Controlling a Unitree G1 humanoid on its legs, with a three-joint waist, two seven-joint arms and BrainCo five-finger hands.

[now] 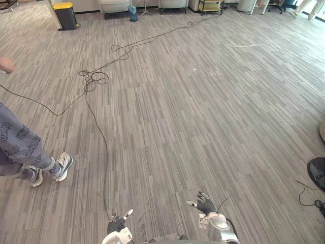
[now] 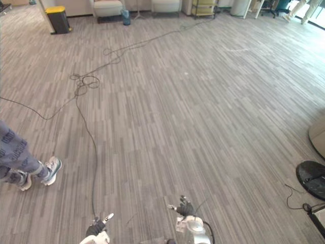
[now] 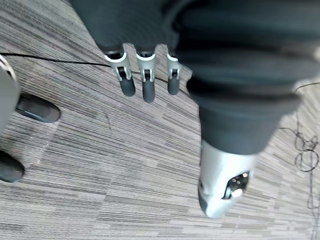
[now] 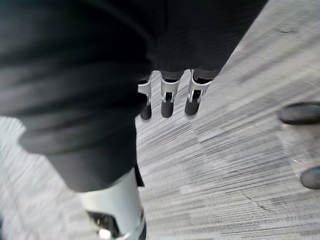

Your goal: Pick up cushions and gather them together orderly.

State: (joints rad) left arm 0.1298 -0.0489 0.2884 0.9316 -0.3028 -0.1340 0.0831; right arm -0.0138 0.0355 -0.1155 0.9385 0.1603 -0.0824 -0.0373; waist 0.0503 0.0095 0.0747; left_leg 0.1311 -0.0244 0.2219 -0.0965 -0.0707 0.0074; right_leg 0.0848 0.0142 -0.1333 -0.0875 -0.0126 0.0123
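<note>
A beige rounded edge (image 2: 318,136) shows at the far right of the carpet; I cannot tell whether it is a cushion. My left hand (image 1: 117,223) hangs low at the bottom of the eye views, its fingers (image 3: 144,85) straight over bare carpet and holding nothing. My right hand (image 1: 205,204) sits a little further forward beside it, open, with relaxed fingers (image 4: 169,101) and nothing in them.
A person stands at the left in grey patterned trousers and sneakers (image 1: 62,166). A black round base (image 2: 312,179) lies at the right, near the beige edge. Far back stand a yellow-lidded black bin (image 1: 65,15), pale chairs (image 1: 115,6) and a small blue bin (image 1: 132,12).
</note>
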